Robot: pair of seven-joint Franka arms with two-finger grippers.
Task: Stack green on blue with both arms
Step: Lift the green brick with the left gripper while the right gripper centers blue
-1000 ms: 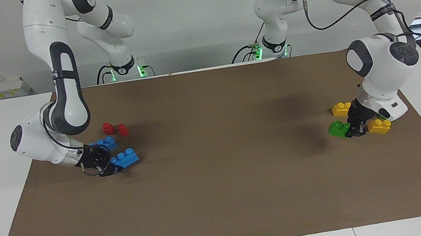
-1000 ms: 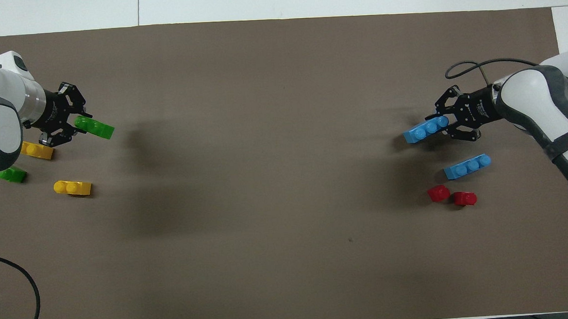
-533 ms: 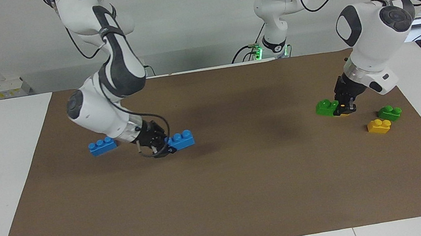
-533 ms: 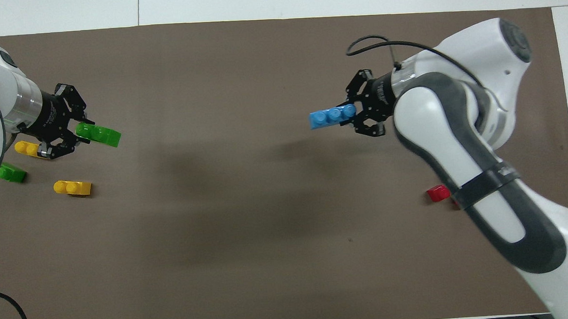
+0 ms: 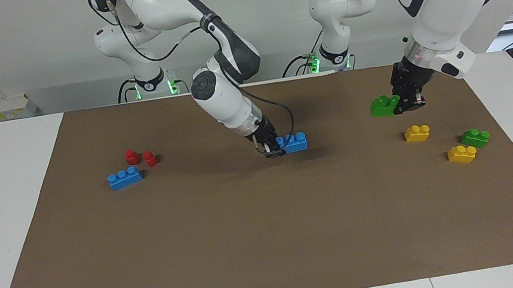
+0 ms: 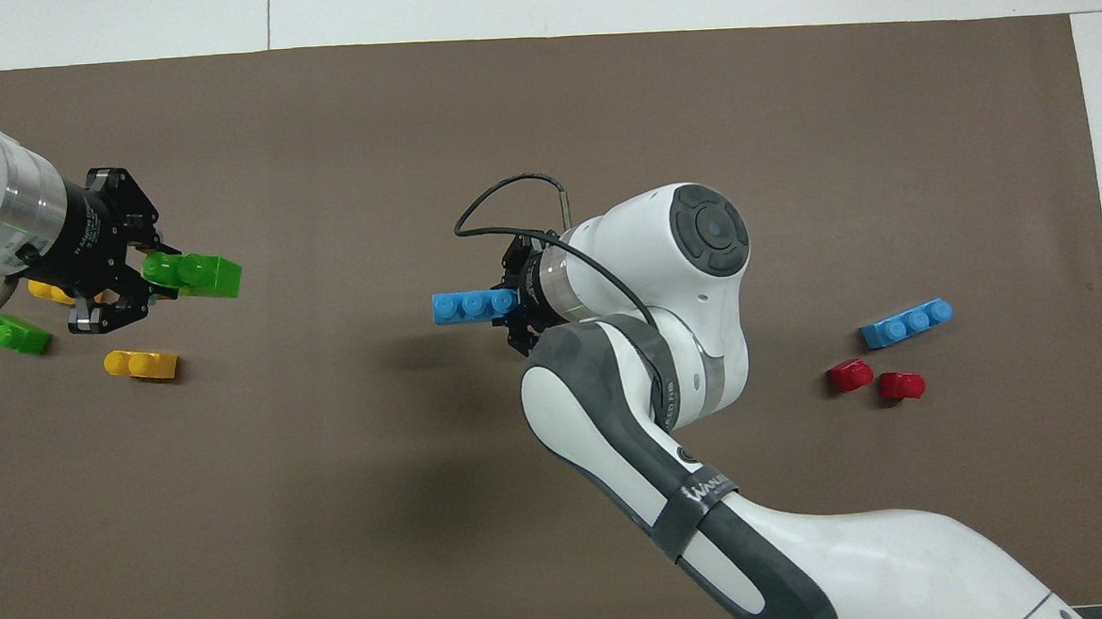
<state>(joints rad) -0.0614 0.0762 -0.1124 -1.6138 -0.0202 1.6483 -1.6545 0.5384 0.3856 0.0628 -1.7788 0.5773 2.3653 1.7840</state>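
Note:
My right gripper (image 5: 276,150) is shut on one end of a blue three-stud brick (image 5: 294,142) and holds it low over the middle of the brown mat; it also shows in the overhead view (image 6: 473,305). My left gripper (image 5: 406,102) is shut on a green two-stud brick (image 5: 384,106) and holds it in the air over the mat at the left arm's end, seen from overhead too (image 6: 196,275). A second blue brick (image 5: 125,177) lies at the right arm's end. A second green brick (image 5: 475,137) lies at the left arm's end.
Two small red bricks (image 5: 132,156) (image 5: 150,158) lie beside the loose blue brick, nearer to the robots. Two yellow two-stud bricks (image 5: 417,133) (image 5: 461,154) lie on the mat (image 5: 270,242) near the loose green brick, under and beside the left gripper.
The right gripper has carried its blue brick from the right arm's end to the middle of the mat. The left gripper has lifted its green brick higher off the mat.

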